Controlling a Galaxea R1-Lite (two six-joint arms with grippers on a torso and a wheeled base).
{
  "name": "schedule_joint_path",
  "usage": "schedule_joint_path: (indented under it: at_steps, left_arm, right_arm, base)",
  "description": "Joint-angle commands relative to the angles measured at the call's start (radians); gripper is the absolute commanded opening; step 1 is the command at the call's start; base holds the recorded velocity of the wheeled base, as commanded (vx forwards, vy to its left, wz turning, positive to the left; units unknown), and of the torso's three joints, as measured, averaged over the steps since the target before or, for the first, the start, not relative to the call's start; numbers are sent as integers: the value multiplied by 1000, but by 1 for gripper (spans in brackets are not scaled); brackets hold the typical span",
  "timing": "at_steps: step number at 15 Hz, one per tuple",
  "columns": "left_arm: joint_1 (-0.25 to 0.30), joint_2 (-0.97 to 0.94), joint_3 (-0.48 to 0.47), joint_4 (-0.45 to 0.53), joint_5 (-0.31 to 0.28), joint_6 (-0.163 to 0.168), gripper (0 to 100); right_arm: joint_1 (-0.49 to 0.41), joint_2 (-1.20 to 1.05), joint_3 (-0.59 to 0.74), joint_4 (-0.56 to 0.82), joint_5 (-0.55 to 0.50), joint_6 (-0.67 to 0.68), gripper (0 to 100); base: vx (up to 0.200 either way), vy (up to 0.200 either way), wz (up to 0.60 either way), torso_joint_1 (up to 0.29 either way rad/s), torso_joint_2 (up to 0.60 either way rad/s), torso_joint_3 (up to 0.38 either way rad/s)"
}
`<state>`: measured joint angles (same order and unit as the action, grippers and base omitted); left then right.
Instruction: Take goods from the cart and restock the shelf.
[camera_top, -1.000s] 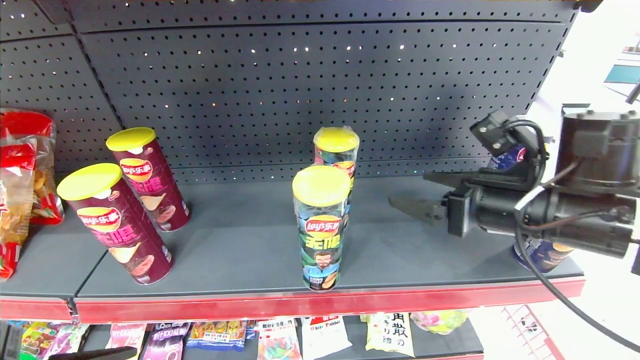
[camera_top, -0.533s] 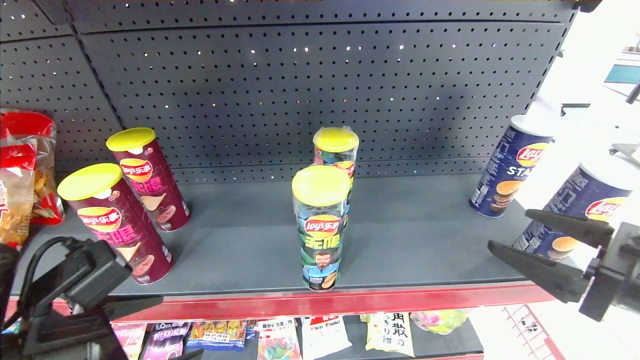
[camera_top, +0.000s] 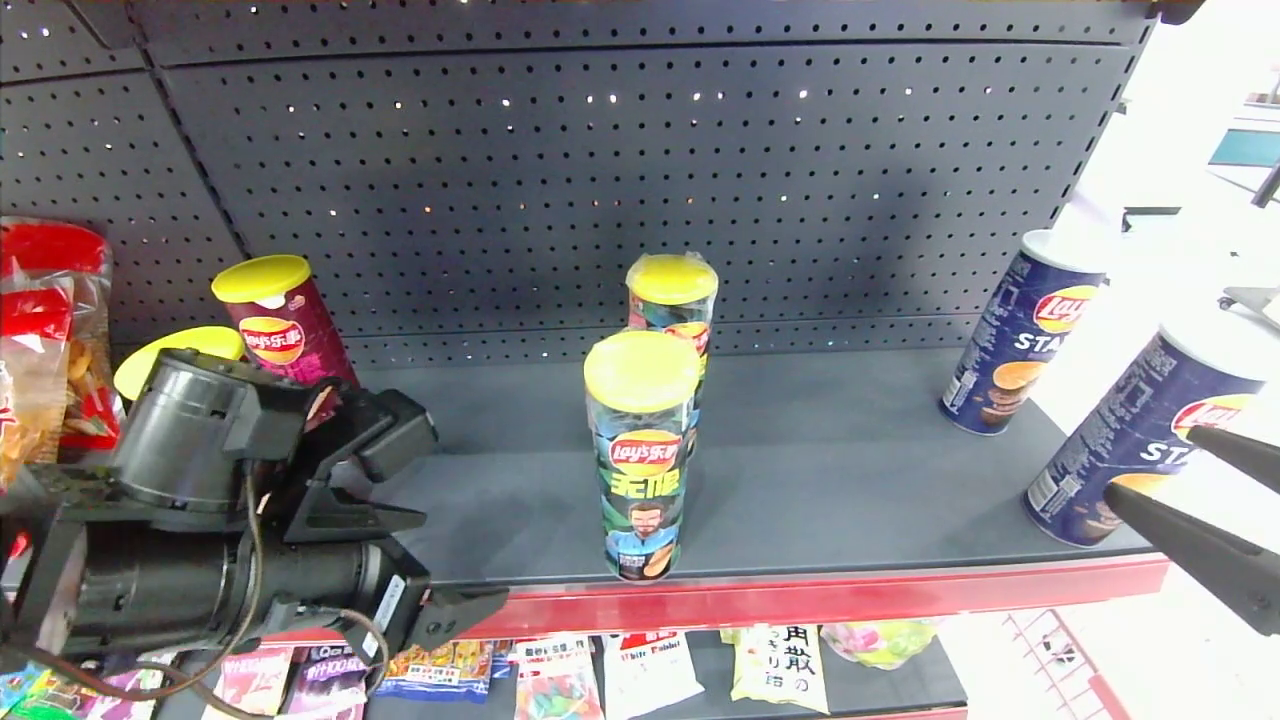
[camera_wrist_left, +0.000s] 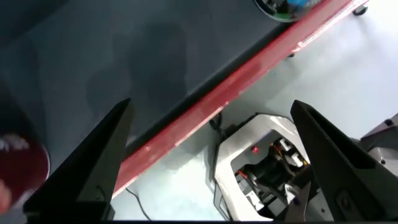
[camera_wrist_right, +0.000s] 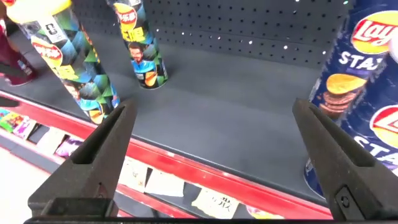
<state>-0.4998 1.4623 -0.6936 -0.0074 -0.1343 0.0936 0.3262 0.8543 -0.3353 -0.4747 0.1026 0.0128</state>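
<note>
My left gripper (camera_wrist_left: 211, 109): jaws apart, empty, at shelf (camera_top: 800, 470) edge (7 o'clock).
My right gripper (camera_wrist_right: 212, 106): jaws apart, near blue can (camera_top: 1130, 450), 4 o'clock.

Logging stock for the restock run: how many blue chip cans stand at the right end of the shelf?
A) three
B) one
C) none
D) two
D: two stand upright there, the rear blue can farther back and the front blue can nearer the front edge of the shelf.
</note>
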Motion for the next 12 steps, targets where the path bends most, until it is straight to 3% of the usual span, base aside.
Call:
schedule_joint_path:
  at_steps: [1, 12]
  left_arm:
    - [-13, 85, -53, 1, -1, 1, 100]
    - [-45, 242, -149, -60, 1, 0, 100]
  right_arm:
    - [-15, -20, 7, 1, 0, 19, 100]
    - [-42, -87, 12, 64, 0, 27, 100]
  base:
    - [0, 0, 0, 0, 0, 0]
    - [0, 0, 0, 0, 0, 0]
